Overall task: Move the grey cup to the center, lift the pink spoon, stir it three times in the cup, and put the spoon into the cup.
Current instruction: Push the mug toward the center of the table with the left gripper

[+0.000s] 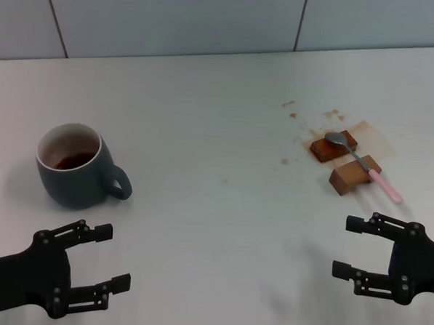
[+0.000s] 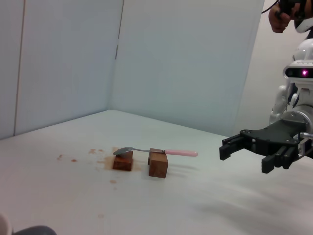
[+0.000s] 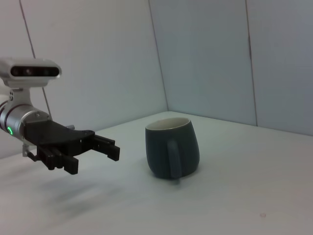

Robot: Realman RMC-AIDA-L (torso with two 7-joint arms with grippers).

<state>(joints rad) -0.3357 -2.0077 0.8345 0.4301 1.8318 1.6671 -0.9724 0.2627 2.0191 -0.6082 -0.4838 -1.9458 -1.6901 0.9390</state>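
Table (image 1: pixel 228 97): white, fills most of the head view. The grey cup is the reference for everything below.

Grey cup (image 1: pixel 75 166): upright on the table's left side, not at the center. Handle points toward the right and the robot. Brown residue on the cream inside. Nothing is touching it.

Left gripper (image 1: pixel 95 265): near the cup, on the robot's side of it, clear of it. Fingers spread, holding nothing.

Right gripper (image 1: pixel 358 250): well apart from the cup, far across the table to its right, hovering. Fingers spread, empty.

Two wooden blocks (image 1: pixel 344 162): well to the right of the cup, beyond the right gripper, sitting in a patch of brown stains (image 1: pixel 306 120).

Pink spoon (image 1: pixel 362 164): bridges the two blocks, metal bowl on the farther block, pink handle sticking out past the nearer one toward the robot. Untouched.

Progress, my read: nothing done. Cup isn't centered, spoon isn't lifted, no stirring, no drop-in. All four steps are left. First up is probably the left gripper closing on the cup and sliding it right to the center.
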